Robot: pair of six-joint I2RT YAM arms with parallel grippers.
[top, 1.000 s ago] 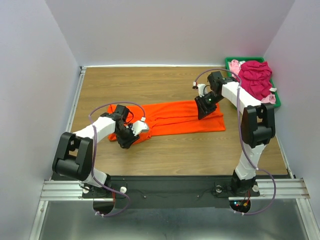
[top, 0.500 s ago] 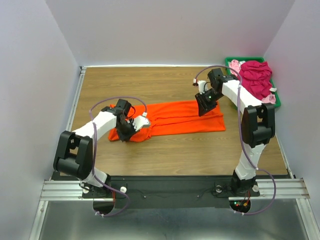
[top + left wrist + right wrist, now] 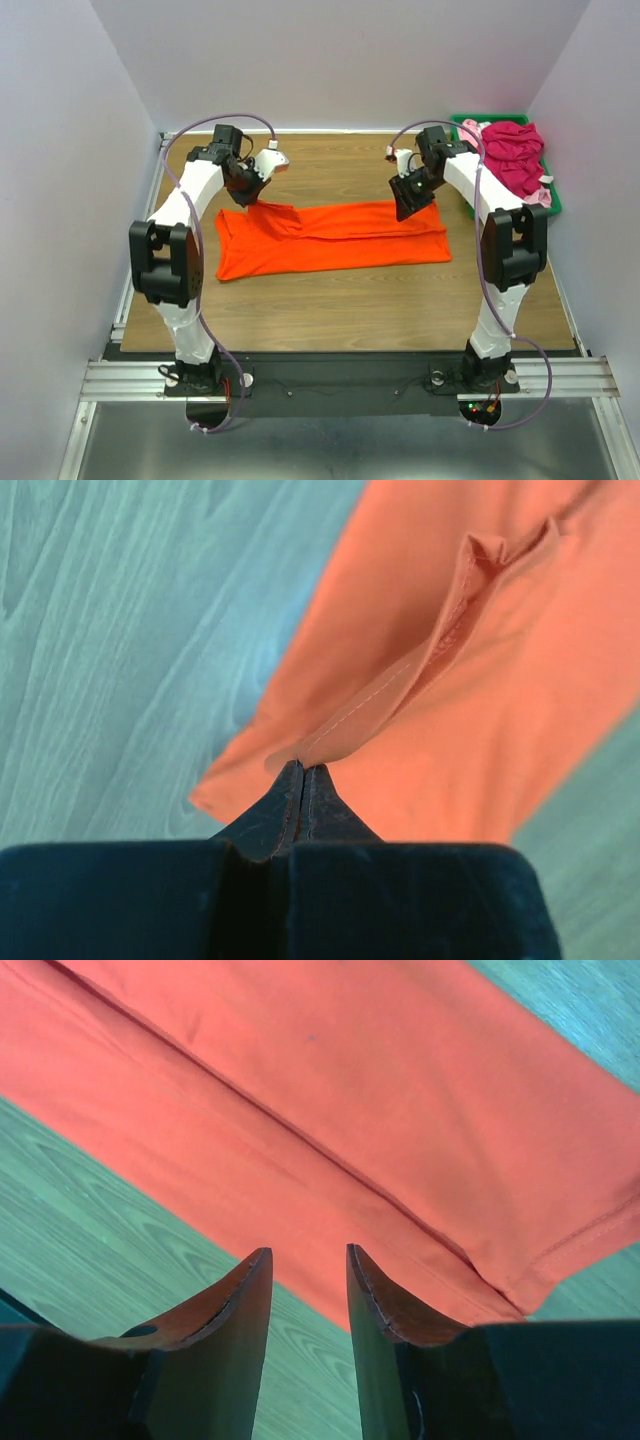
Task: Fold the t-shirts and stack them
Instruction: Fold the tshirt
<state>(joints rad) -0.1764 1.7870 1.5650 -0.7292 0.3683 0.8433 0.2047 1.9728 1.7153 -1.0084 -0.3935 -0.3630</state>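
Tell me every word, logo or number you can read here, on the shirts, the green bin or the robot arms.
None is readable.
The bright orange cloth t-shirt is plain, the green plastic bin has no label, and the black and white robot arms show no brand.
A small white patch beside the magenta cloth shirt might be a tag: too small to read.

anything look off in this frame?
Nothing damaged or spilled. The orange t-shirt is crooked at its left end: the left gripper is shut on a fold of its edge, tenting it off the table. The magenta t-shirt sits heaped, unfolded, in the green bin.
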